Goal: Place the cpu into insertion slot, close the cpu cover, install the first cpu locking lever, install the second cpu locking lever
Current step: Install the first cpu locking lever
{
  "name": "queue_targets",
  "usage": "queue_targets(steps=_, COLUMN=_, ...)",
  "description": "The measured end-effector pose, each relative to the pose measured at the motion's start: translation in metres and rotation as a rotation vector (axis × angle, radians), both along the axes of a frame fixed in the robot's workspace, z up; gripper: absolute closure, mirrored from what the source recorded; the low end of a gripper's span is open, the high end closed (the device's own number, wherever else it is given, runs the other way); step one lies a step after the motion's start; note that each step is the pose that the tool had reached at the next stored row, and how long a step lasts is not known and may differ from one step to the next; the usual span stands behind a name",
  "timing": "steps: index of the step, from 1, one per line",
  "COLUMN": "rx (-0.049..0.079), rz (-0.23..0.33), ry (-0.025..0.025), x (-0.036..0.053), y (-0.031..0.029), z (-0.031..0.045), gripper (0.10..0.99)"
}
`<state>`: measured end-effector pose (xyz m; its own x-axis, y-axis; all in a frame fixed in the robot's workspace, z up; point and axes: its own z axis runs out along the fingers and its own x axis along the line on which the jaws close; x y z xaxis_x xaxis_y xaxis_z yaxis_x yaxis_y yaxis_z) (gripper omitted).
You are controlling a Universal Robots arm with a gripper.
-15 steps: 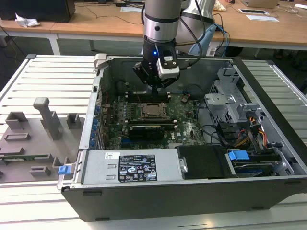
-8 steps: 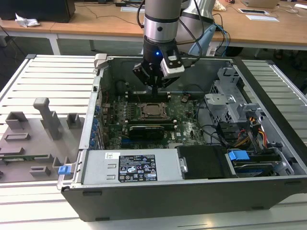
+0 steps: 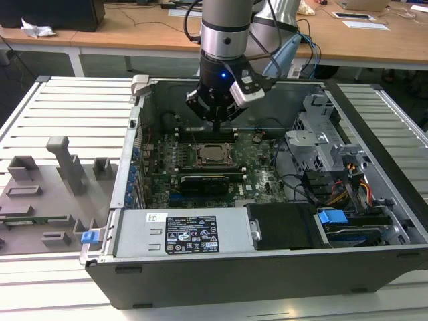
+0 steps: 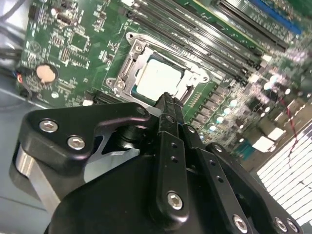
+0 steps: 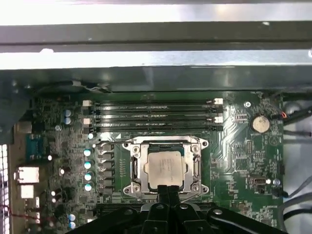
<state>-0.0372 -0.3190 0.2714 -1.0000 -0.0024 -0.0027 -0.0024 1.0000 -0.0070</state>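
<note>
**Closed tool low over a seated chip**

Inside the open computer case [image 3: 200, 287]: a green motherboard [image 3: 257, 177], a power supply [image 3: 134, 234] along the near wall, a drive cage [image 3: 314, 144] and cables [image 3: 341, 180] toward the exterior view's right.

In the insertion slot [image 5: 204, 144]: the cpu [image 5: 165, 168], lying flat and framed by the cpu cover [image 5: 139, 163], apparently lowered over its edges. No telling from here whether either locking lever is latched.

Tool [image 5: 168, 189] just above the slot's edge, fingers pressed together, gripping nothing.

Likely trouble, by judgement:
- Scraping or denting the chip's metal top, with the tip this close.
- Nudging the cover sideways and shifting the chip in its seat.
- Slipping off a thin lever wire and striking the memory slots [image 5: 156, 114] or the capacitors [image 5: 87, 165] just beside the socket.
- Clipping the case wall with the wrist, given little room there.

On the slatted tabletop [image 3: 73, 107], to the exterior view's left of the case: a grey fixture tray [image 3: 20, 200] with upright holders, contents hard to make out.
</note>
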Motion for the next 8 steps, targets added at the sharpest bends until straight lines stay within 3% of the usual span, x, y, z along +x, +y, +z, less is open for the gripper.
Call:
queue_targets(steps=4, rx=0.000, rz=0.067, ry=0.0000, x=-0.0004, y=0.0000, z=0.0000, gripper=0.980)
queue_targets(steps=8, rx=0.000, rz=0.071, ry=-0.0004, x=-0.0172, y=0.0000, z=0.0000, gripper=0.980)
